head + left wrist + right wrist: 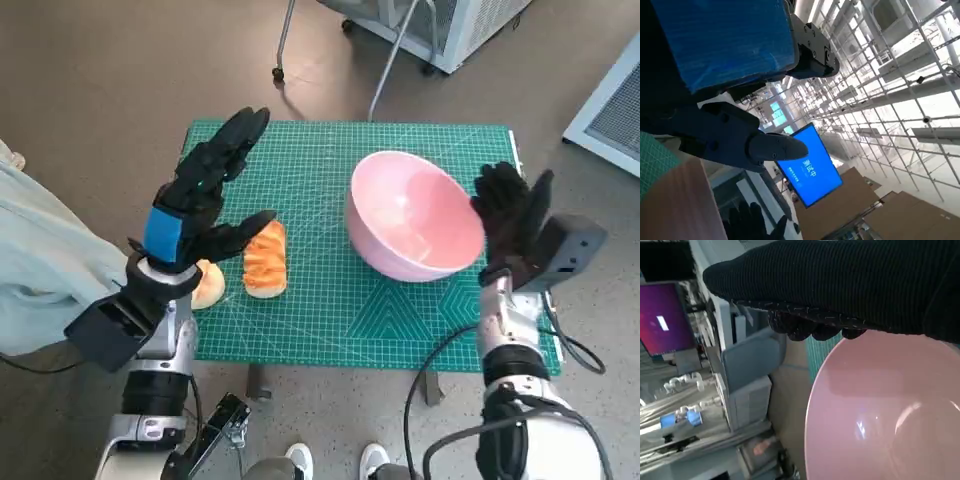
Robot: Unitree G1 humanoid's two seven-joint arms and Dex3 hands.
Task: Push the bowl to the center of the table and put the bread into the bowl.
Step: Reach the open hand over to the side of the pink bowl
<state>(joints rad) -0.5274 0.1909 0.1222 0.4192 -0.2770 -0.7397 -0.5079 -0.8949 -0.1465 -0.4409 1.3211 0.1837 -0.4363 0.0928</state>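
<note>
The bowl (412, 215), pink, sits right of centre in the head view, tipped on the green mat (320, 300) that covers the tabletop. My right hand (512, 218) stands just beside its right rim, fingers spread, holding nothing; whether it touches the rim I cannot tell. The bread (266, 258) lies left of centre, with a second, rounder piece (208, 285) lower left at the mat's edge. My left hand (205, 195) hovers over that side with fingers spread wide, empty.

In the left wrist view my blue-taped back (722, 42) fills the upper left, and a black finger (740, 137) points right toward a blue screen (807, 167).

In the right wrist view my glove (850, 285) bands the top, and the bowl (880, 415) fills the lower right.
</note>
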